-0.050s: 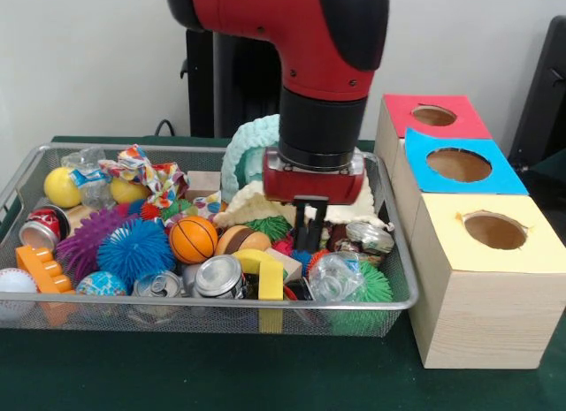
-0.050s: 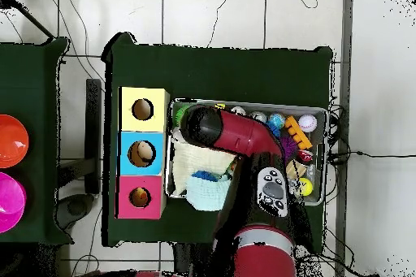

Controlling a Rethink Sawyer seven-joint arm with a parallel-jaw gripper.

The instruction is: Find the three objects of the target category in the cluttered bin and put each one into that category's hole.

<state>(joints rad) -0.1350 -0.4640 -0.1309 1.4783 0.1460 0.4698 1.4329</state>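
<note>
The wire mesh bin (image 1: 400, 278) is packed to its rim with balls, cans and toys, leaving no bare floor. The red arm's black claw (image 1: 309, 218) stands low over its right half. Three wooden boxes with coloured tops (image 1: 482, 287) wall off that side; the green surface (image 1: 221, 376) in front lies open.

The front view was taken at a downward slant from above the wire bin (image 1: 389, 300), which filled the frame's lower left. The overhead view was taken from high above, looking straight down. The bin (image 2: 327, 140) and three-holed box (image 1: 482, 278) (image 2: 143, 153) were shared by both.
</note>
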